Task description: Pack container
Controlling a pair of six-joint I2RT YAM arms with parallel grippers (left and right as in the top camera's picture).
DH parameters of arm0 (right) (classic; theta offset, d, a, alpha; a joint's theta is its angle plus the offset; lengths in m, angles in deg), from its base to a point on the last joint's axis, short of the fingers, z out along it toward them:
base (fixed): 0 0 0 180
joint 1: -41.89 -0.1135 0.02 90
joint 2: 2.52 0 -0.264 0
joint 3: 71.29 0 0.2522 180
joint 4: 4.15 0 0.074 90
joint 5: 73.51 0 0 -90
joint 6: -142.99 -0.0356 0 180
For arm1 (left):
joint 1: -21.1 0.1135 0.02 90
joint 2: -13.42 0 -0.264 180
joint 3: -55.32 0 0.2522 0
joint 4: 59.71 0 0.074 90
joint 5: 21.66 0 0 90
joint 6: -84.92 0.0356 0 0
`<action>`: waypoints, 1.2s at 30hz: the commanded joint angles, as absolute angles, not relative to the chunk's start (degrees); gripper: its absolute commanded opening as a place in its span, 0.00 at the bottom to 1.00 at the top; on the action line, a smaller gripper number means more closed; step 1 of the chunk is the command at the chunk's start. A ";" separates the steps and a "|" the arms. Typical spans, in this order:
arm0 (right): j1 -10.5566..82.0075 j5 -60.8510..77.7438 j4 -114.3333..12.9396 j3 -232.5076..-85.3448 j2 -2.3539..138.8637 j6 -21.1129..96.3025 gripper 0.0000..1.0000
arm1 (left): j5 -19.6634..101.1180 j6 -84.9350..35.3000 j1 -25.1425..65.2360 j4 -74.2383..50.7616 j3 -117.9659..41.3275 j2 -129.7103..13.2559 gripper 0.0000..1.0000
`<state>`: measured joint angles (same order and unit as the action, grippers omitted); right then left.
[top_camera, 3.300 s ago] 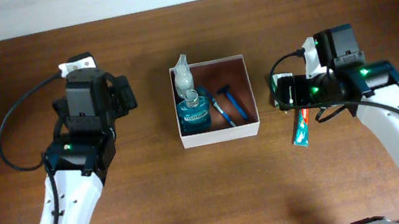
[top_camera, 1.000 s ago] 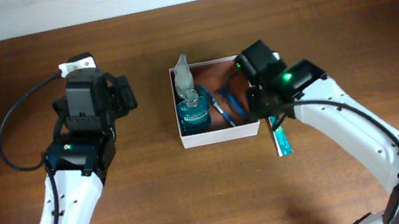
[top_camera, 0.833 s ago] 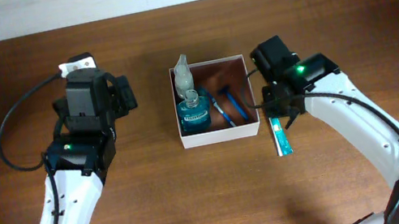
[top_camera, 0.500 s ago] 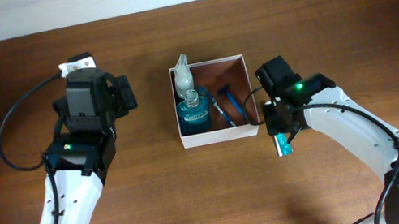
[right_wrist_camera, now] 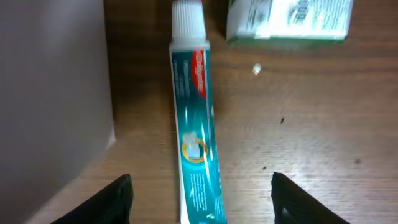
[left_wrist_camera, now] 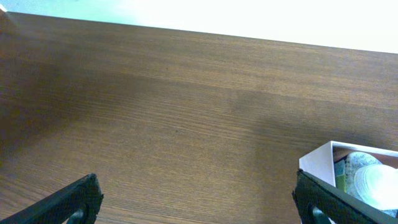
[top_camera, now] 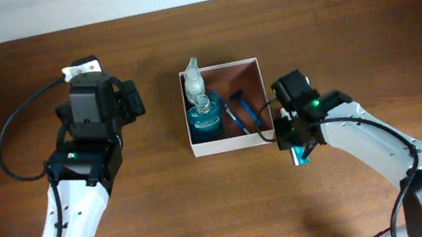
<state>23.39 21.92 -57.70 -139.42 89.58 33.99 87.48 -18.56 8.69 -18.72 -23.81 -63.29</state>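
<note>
Hovering low over the table (top_camera: pixel 350 15), the right gripper (right_wrist_camera: pixel 205 199) sits just beside the right outer wall of the container (top_camera: pixel 233 142). Its 2 fingers (right_wrist_camera: pixel 118 199) are spread wide apart. A toothpaste tube (right_wrist_camera: pixel 193 112) lies flat on the wood between them and touches neither finger. The tube runs lengthwise away from the wrist camera, with its white cap (right_wrist_camera: pixel 186 22) at the far end. A green-and-white carton (right_wrist_camera: pixel 289 22) lies just beyond and to the right of the cap. The container's white wall fills the left side of the right wrist view. From overhead, only the tail end of the tube shows below the gripper.

The container stands at the table's centre, open side up. Its left part holds 1 blue bottle (top_camera: pixel 205 121) and, behind it, 1 clear bottle (top_camera: pixel 193 76). 2 slim blue-handled tools (top_camera: pixel 243 111) lie on the reddish-brown floor to the right of the bottles.

The left gripper (left_wrist_camera: pixel 198 202) is well apart from the container, on the left side of the table. Its fingers are spread wide over bare wood and hold nothing. A corner of the container shows at the right edge of the left wrist view.
</note>
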 commanded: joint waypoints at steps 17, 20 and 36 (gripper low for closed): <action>29.22 16.46 -51.10 -133.32 88.70 34.12 0.62 | 88.09 -18.27 8.89 -18.81 -24.37 -62.85 0.99; 31.96 16.24 -51.32 -132.36 88.81 34.12 0.62 | 88.09 -18.27 8.89 -18.81 -24.37 -62.85 0.99; 31.82 13.05 -50.23 -130.98 88.90 40.59 0.60 | 88.09 -18.27 8.89 -18.81 -24.37 -62.85 0.99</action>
